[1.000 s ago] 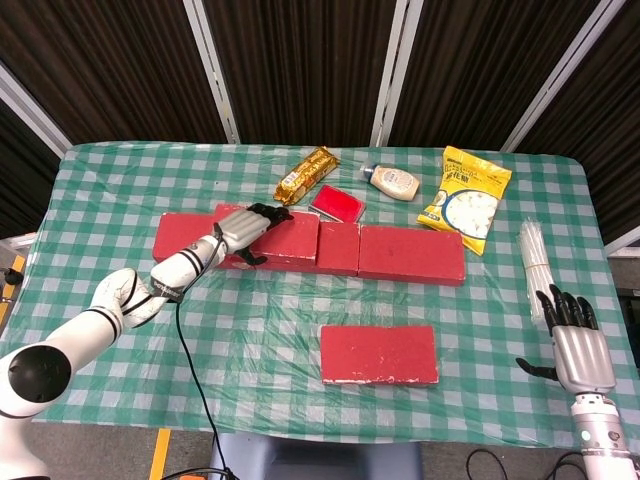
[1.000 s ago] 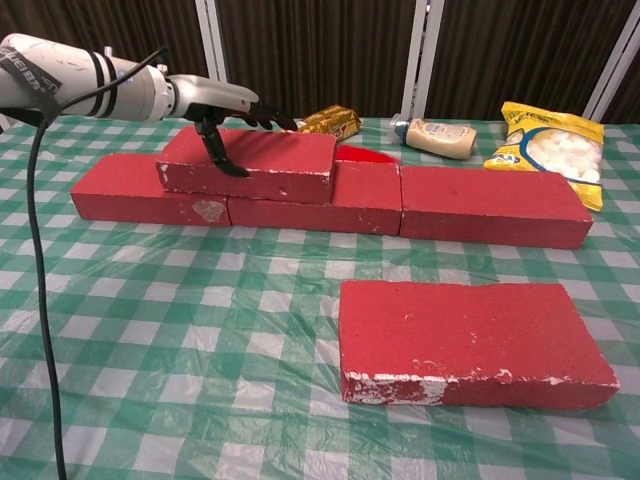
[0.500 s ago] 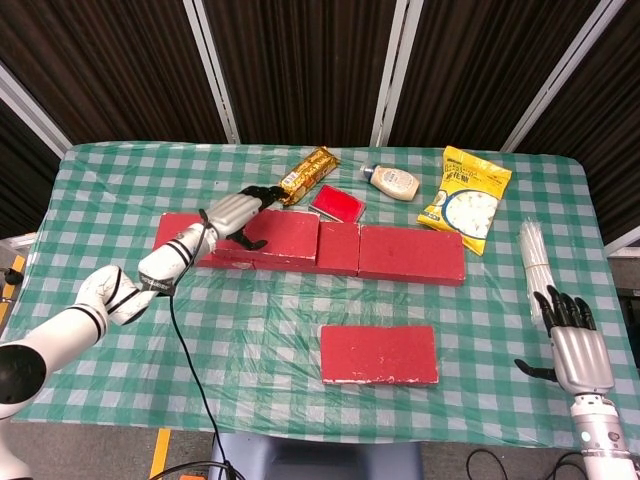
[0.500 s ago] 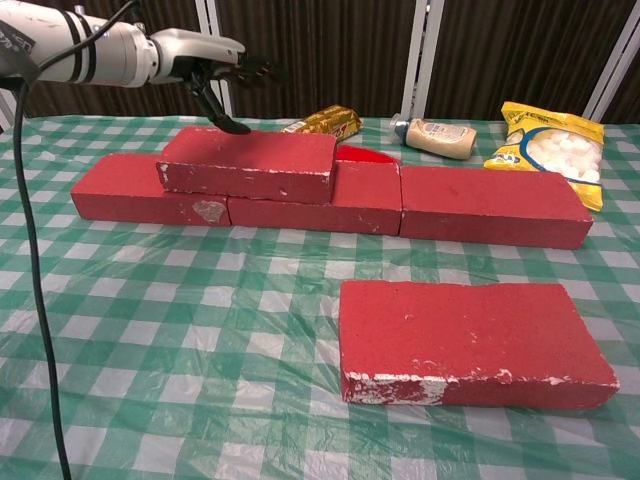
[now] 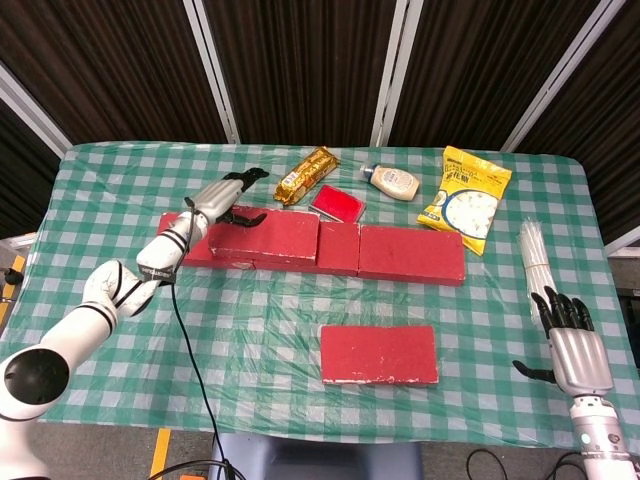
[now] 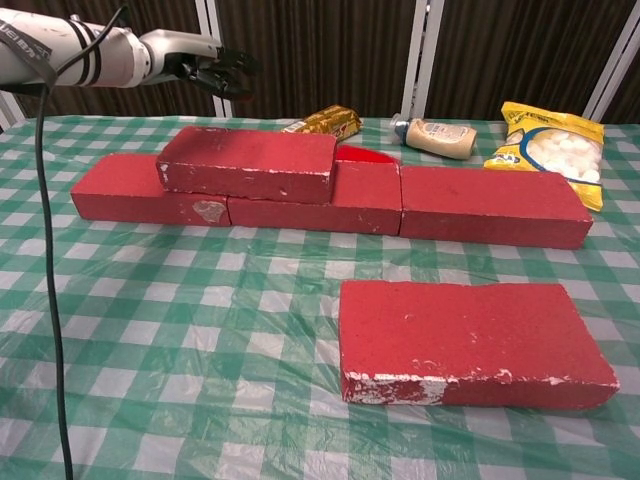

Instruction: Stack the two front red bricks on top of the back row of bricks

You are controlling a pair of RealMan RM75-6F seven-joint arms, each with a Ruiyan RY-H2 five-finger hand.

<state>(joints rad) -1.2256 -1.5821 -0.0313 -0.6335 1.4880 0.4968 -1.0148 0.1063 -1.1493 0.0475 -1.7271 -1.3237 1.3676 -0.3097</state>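
We see one red brick (image 6: pixel 248 163) already lying on the back row of bricks (image 6: pixel 400 205) — the other front brick (image 6: pixel 470 340) sits alone on the checked tablecloth (image 6: pixel 200 330). Our left hand (image 6: pixel 195 68) hovers above the stacked one, fingers spread, holding nothing; our right hand (image 5: pixel 572 340) rests loose — also free.

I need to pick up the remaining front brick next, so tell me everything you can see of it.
The front red brick is a flat rectangular block with a rough, matte red top and white scuffs where paint has chipped along its near edge and lower left corner. It lies flat on the green checked tablecloth, long side facing the chest camera, alone in front of the back row of bricks with a clear gap between. Nothing touches it but the cloth; neither robot hand is near it.
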